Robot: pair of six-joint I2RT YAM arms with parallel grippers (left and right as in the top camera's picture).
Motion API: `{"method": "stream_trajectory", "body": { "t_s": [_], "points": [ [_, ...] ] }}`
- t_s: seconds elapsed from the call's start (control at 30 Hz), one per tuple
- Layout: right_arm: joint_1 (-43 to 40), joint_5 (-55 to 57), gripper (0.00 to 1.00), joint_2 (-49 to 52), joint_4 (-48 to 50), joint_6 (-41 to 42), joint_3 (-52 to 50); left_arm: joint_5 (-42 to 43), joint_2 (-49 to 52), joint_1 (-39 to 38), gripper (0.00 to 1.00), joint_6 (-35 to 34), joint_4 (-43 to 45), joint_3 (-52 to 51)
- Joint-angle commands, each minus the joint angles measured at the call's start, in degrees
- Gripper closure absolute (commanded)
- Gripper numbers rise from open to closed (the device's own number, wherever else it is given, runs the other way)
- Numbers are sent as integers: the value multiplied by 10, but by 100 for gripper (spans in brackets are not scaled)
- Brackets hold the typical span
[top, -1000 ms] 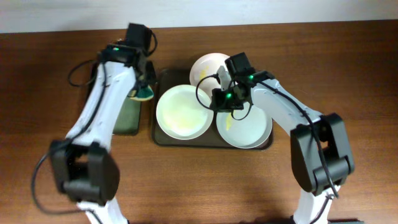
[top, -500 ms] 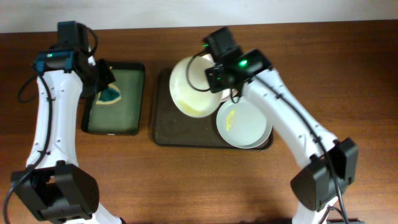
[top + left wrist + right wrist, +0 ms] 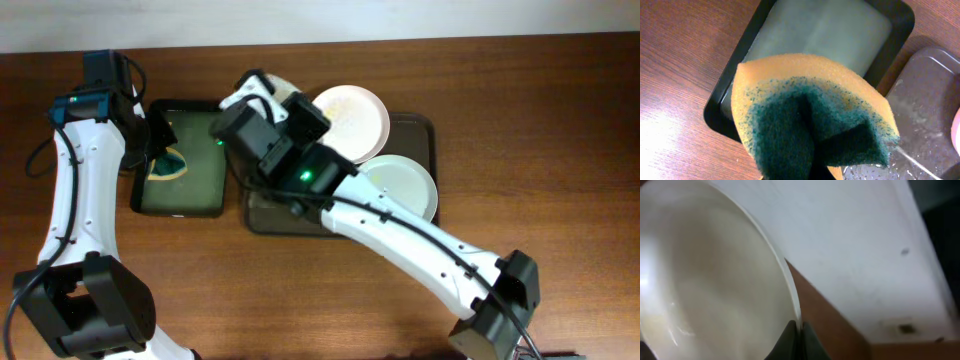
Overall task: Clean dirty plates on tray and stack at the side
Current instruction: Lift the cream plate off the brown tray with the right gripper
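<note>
Plates [image 3: 352, 115] on tray [image 3: 424, 135], wooden table [image 3: 560, 150], white wall [image 3: 420, 18]; left hand [image 3: 157, 137] grips sponge [image 3: 810, 115], right hand [image 3: 800, 330] pinches plate [image 3: 715, 280].

Colours you've got on screen:
sponge [image 3: 810, 125] orange, dark-green speckled scrub face; basin [image 3: 897, 45] black, liquid green; tray [image 3: 420, 135] brown-grey; plates [image 3: 405, 185] white, back one yellow-flecked; held plate [image 3: 705, 280] cream-white; table [image 3: 540, 150] brown woodgrain
</note>
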Motion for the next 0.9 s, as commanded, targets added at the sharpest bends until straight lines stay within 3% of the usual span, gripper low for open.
{"method": "stream_trajectory", "body": {
  "t_s": [0.0, 0.2, 0.4, 0.47, 0.53, 0.57, 0.67, 0.7, 0.77, 0.8, 0.87],
  "points": [
    [15, 34, 96, -17, 9, -72, 13, 7, 2, 2, 100, 9, 2, -1],
    [12, 42, 96, -14, 7, -61, 12, 7, 2, 2, 100, 9, 1, -1],
    [-45, 21, 96, -3, -12, 75, 3, 7, 2, 2, 100, 9, 1, -1],
    [-78, -87, 96, 5, -35, 119, -7, 7, 2, 2, 100, 9, 1, -2],
    [-116, -268, 96, 14, -80, 65, -21, 7, 2, 2, 100, 9, 1, -2],
    [-130, -275, 96, 16, -94, 77, -24, 7, 2, 2, 100, 9, 1, -2],
    [-173, -278, 96, 15, -114, 252, -23, 7, 2, 2, 100, 9, 2, -2],
    [-189, -342, 96, 13, -114, 258, -23, 7, 2, 2, 100, 9, 2, -2],
    [-214, -468, 96, 13, -117, 183, -23, 6, 2, 2, 100, 10, 2, -2],
    [-231, -484, 96, 13, -121, 186, -23, 6, 2, 2, 100, 10, 2, -2],
    [-269, -485, 96, 13, -121, 276, -23, 6, 2, 2, 100, 10, 1, -2]
  ]
}}
